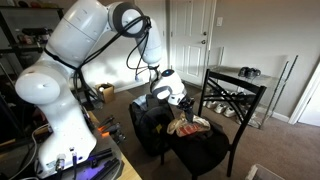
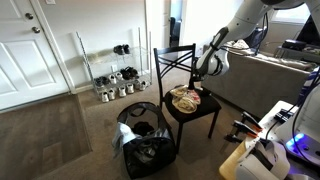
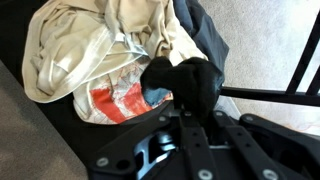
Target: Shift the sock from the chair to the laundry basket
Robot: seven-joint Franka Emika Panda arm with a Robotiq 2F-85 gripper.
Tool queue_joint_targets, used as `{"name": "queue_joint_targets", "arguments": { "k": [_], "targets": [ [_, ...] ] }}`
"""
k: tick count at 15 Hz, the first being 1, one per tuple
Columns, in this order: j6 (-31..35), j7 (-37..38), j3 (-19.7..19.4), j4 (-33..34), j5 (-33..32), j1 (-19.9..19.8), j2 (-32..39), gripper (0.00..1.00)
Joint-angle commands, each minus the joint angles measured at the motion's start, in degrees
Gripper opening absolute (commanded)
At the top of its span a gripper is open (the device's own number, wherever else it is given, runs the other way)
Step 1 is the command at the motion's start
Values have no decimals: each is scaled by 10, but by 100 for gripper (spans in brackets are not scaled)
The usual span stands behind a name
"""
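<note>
A small dark sock with a bit of blue [image 3: 160, 94] is seen in the wrist view, over the black metal chair with the slatted back [image 2: 172, 60]. It hangs from the gripper's jaws, just over a pile of clothes on the seat, above a big cream cloth [image 3: 75, 50] and a red and white piece [image 3: 115, 102]. It is judged to be the sock, but this is not sure. The sock is judged to be light, soft and floppy, so it will sag and may drag the cloth next to it. It is best pinched at its bunched top, away from the cream cloth. The black metal gripper [image 1: 178, 102] is held low over the pile, right at the sock. The jaws are pressed nearly together on the sock, though black is seen on black there. The black soft cloth laundry basket [image 1: 145, 130] is set just beside the chair, with its mouth open. The pile is small and blurred in both exterior views, and the sock cannot be picked out there. Much of the sock's shape is hidden.
</note>
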Motion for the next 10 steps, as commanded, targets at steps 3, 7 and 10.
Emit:
{"name": "queue_joint_targets", "arguments": {
  "k": [3,7,10],
  "targets": [
    [-2,-34,18,-54,-22,-19,-71,3],
    [-3,-48,24,-67,-24,-3,-84,3],
    [-9,-71,35,-82,-30,34,-81,3]
  ]
}}
